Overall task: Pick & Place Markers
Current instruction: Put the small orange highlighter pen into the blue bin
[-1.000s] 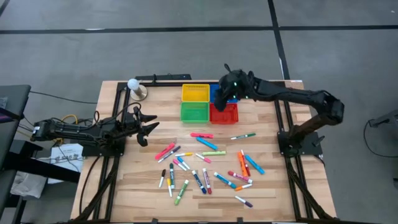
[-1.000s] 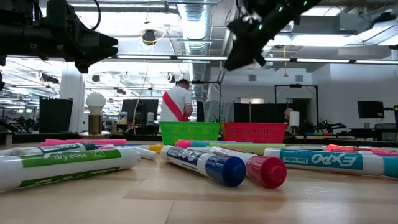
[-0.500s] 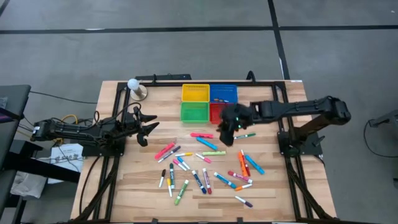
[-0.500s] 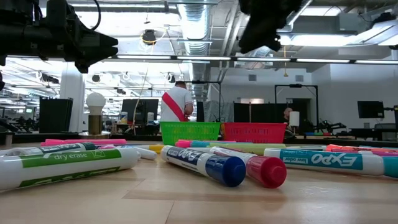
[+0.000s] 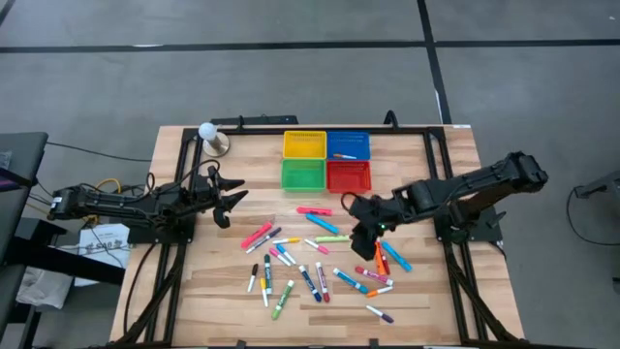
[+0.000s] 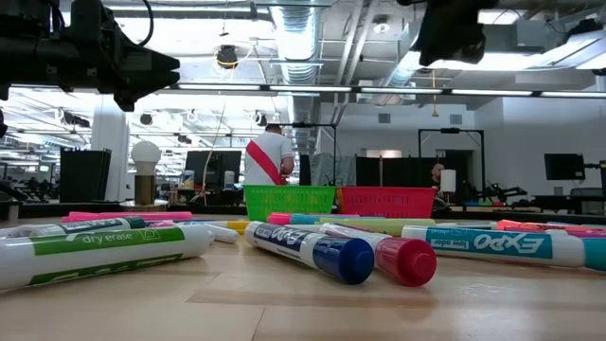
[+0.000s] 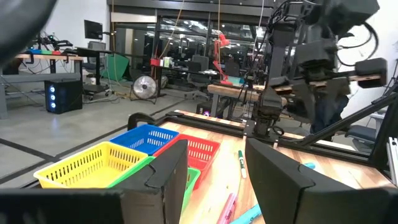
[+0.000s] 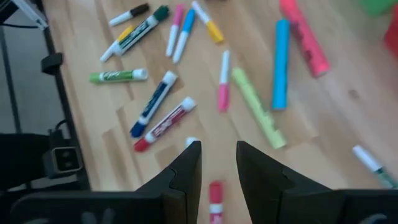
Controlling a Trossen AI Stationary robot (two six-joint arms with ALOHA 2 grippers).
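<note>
Pale wood-plank worktop (image 5: pixel 426 291), slatted and matte. Strewn across its middle toward the near edge: markers (image 5: pixel 320 267), slim glossy plastic sticks, likely spread flat for easy picking. Poised above the right-hand cluster: right gripper (image 5: pixel 366 231), fingers narrowly parted, empty. Parked by the left edge: left gripper (image 5: pixel 225 197), spread wide. Stiff mesh baskets (image 5: pixel 326 160) near the far edge, presumably for sorting.

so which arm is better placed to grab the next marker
The right. Its gripper hangs open directly above the scattered markers, with a red-capped one showing between its fingers. The left gripper waits at the table's left edge, off to the side of the pile.
</note>
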